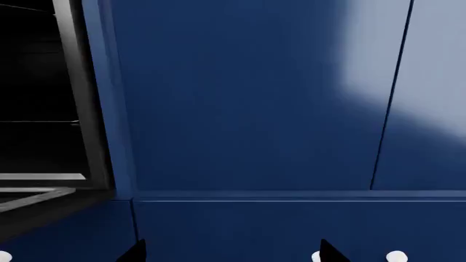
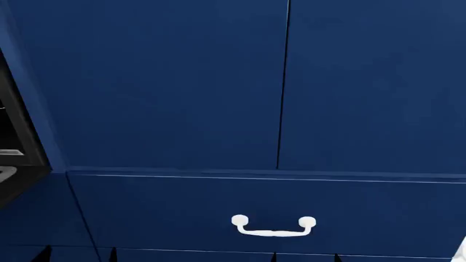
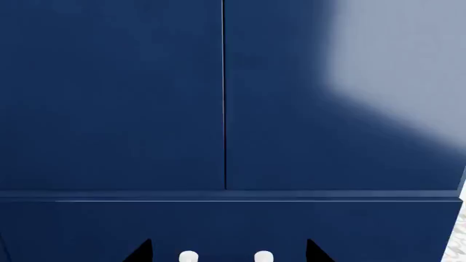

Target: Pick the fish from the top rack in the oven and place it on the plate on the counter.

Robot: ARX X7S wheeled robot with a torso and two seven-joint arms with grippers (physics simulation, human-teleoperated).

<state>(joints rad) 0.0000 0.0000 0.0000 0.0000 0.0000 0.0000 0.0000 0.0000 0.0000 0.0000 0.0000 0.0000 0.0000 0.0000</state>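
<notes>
Only a slice of the black oven [image 1: 36, 82] shows, beside the navy cabinets, and its cavity is dark. In the head view the oven [image 2: 15, 153] sits at the far left edge. The fish, the plate and the counter are out of view. My left gripper [image 1: 233, 255] is open, its two dark fingertips [image 1: 138, 251] set wide apart in front of a drawer face. My right gripper [image 3: 227, 255] is open too, and its fingertips [image 3: 313, 250] straddle a white drawer handle. Neither gripper holds anything.
Navy cabinet doors [image 2: 167, 82] fill most of each view, with a vertical seam between them. Below is a drawer [image 2: 276, 207] with a white handle [image 2: 273, 226]. A pale strip [image 3: 457, 240] shows at the drawer's right edge; I cannot tell what it is.
</notes>
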